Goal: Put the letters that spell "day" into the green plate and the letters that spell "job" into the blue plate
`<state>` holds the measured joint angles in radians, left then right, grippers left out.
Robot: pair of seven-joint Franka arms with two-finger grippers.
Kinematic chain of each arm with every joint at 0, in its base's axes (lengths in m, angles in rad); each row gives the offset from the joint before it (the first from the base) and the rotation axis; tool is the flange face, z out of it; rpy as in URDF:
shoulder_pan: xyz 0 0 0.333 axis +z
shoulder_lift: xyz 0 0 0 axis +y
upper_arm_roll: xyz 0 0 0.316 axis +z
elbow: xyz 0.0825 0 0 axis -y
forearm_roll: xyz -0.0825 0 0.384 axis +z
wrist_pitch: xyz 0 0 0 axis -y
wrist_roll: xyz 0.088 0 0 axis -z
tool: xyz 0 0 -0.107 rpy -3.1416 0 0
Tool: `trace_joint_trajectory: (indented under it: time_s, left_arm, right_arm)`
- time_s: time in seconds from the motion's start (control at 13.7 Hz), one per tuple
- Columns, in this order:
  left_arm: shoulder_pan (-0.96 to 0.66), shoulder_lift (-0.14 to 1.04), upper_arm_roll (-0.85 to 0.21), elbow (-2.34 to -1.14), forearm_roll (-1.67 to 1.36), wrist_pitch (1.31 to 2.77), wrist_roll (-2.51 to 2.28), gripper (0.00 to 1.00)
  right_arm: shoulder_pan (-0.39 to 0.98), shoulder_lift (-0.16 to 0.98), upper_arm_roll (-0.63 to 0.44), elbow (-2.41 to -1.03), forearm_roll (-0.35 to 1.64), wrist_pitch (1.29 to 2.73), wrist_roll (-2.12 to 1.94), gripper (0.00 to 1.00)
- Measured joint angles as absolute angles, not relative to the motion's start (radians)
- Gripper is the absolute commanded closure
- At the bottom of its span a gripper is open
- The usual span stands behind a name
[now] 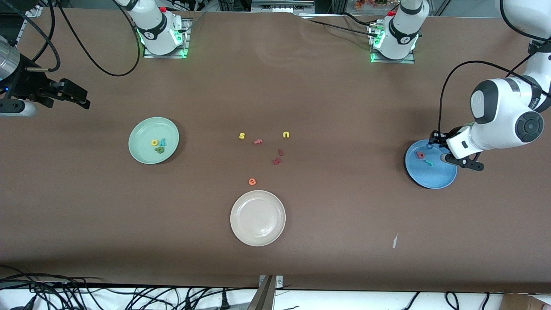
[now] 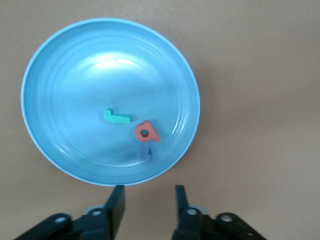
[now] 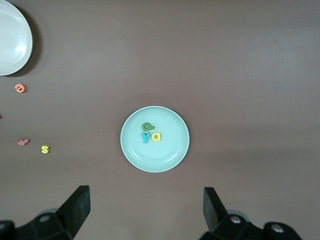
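Note:
The blue plate (image 1: pixel 434 178) sits at the left arm's end of the table, holding the salmon-red "b" (image 1: pixel 420 155), the teal "j" (image 1: pixel 429 162) and the blue "o" (image 1: pixel 429 146) by its rim. In the left wrist view the "j" (image 2: pixel 117 118), the "b" (image 2: pixel 146 132) and the blurred "o" (image 2: pixel 147 152) lie in the blue plate (image 2: pixel 60 75). My left gripper (image 1: pixel 467 163) (image 2: pixel 148 197) hangs open over the plate's edge, holding nothing. The green plate (image 1: pixel 142 129) (image 3: pixel 170 155) holds the yellow "a" (image 1: pixel 154 142) (image 3: pixel 156 136), teal "y" (image 1: pixel 162 141) (image 3: pixel 145 137) and green "d" (image 1: pixel 159 150) (image 3: pixel 148 126). My right gripper (image 1: pixel 82 98) (image 3: pixel 147 200) waits open, high up.
Mid-table lie a yellow "s" (image 1: pixel 242 135), salmon "f" (image 1: pixel 258 141), yellow "u" (image 1: pixel 286 134), two dark red letters (image 1: pixel 278 157) and an orange "e" (image 1: pixel 252 181). A beige-white plate (image 1: pixel 258 217) sits nearer the camera. A paper scrap (image 1: pixel 394 241) lies near the front edge.

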<state>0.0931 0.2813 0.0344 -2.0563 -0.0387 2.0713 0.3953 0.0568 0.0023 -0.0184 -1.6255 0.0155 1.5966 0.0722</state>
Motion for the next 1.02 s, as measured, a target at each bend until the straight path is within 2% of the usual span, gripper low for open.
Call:
trace_joint_trajectory:
  time_s: [0.29,0.73,0.88,1.02]
  left_arm:
    - [0.100,0.229,0.033,-2.058,-0.039,2.073,0.395,0.00]
    - [0.114,-0.038,0.025,-2.056,-0.039,1.916,0.395,0.00]
    - [0.108,-0.107,0.006,-2.007,-0.039,1.824,0.387,0.00]
    - [0.084,-0.135,-0.004,-1.890,-0.039,1.687,0.335,0.00]
  right_arm:
    - [0.057,0.002,-0.018,-1.625,0.015,1.597,0.072,0.00]
    - [0.057,0.002,-0.018,-1.626,0.015,1.597,0.072,0.00]
    - [0.057,0.002,-0.018,-1.626,0.015,1.597,0.072,0.00]
    - [0.057,0.002,-0.018,-1.626,0.015,1.596,0.072,0.00]
